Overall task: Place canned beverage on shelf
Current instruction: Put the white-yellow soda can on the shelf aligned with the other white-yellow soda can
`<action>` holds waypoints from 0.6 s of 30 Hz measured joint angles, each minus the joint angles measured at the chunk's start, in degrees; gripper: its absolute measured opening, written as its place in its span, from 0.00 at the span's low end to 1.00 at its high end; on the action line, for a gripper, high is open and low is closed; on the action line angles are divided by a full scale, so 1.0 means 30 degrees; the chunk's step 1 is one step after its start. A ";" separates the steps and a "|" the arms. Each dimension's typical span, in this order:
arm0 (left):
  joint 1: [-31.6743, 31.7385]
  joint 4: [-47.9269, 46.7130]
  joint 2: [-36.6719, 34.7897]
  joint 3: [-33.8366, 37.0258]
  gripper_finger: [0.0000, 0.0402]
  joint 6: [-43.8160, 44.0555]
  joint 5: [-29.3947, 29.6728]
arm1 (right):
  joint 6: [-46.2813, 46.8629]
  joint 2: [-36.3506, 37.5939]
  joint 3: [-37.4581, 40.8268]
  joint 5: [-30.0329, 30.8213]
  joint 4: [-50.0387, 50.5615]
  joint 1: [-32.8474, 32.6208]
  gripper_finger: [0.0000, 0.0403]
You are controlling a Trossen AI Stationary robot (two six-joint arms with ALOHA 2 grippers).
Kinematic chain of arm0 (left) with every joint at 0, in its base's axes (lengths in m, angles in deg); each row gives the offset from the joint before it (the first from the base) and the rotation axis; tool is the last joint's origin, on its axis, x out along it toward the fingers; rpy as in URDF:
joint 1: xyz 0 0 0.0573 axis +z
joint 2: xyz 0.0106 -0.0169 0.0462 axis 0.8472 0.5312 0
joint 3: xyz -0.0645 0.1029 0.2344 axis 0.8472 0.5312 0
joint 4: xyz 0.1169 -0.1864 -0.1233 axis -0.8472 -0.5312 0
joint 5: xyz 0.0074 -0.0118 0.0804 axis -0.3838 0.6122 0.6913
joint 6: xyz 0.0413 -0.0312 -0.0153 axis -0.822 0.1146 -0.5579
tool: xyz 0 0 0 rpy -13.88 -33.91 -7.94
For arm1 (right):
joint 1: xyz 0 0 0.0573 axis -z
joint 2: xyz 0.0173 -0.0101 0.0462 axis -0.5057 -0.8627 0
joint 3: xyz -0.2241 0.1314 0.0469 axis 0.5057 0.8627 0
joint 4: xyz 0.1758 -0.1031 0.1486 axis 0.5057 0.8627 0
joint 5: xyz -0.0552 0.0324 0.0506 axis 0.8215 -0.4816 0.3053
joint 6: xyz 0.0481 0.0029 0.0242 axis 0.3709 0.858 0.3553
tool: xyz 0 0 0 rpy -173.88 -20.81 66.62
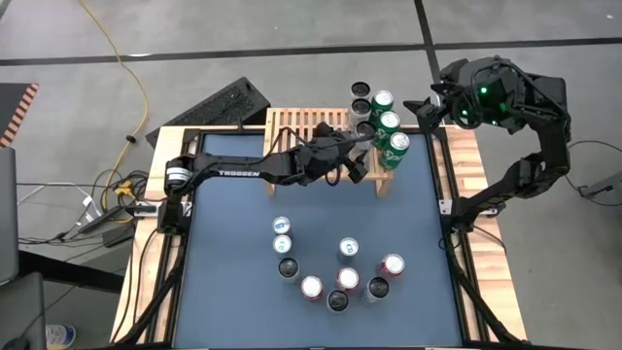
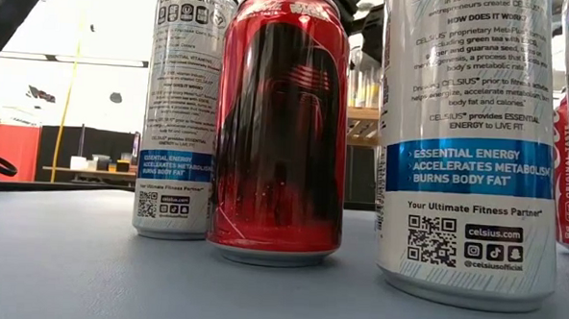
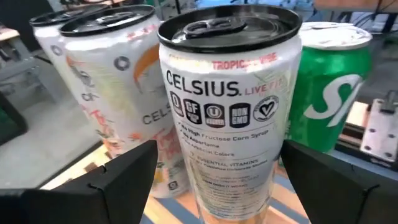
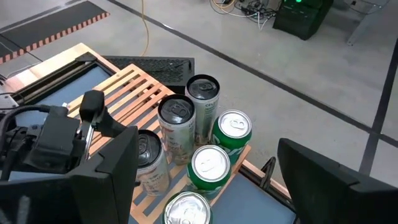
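My left gripper (image 1: 362,161) stands open around a white Celsius can (image 3: 227,112), upright on the light-wood slatted shelf (image 1: 296,124). Just beside it on the shelf stand two more white Celsius cans (image 4: 193,106) and three green Sprite cans (image 1: 390,124) in a row. Nine other cans (image 1: 335,270) stand upright on the dark table mat, well apart from the shelf.

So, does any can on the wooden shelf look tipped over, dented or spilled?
No, nothing stands out. The white cans and green cans all stand upright on the shelf; the left hand is open around one white can.
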 joint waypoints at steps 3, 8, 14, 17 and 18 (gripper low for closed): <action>0.0000 -0.0124 0.0000 0.0000 0.82 -0.0374 0.0398 | -0.0073 0.0004 0.0000 0.0000 0.0000 0.0000 0.79; 0.0007 -0.0325 0.0000 0.0000 0.82 -0.0551 0.0303 | -0.0471 -0.0004 0.0000 0.0000 0.0000 0.0000 0.79; 0.0007 -0.1041 -0.0005 0.0000 0.82 -0.1338 -0.0969 | -0.0503 -0.0004 0.0000 -0.0046 0.0000 0.0000 0.79; 0.0009 -0.1879 -0.0124 0.0000 0.82 -0.1098 -0.1415 | -0.0532 0.0004 0.0000 -0.0423 0.0000 0.0000 0.79; 0.0039 -0.1905 -0.0152 0.0000 0.82 -0.0937 -0.1510 | -0.0565 0.0003 0.0000 -0.0458 -0.0007 0.0000 0.79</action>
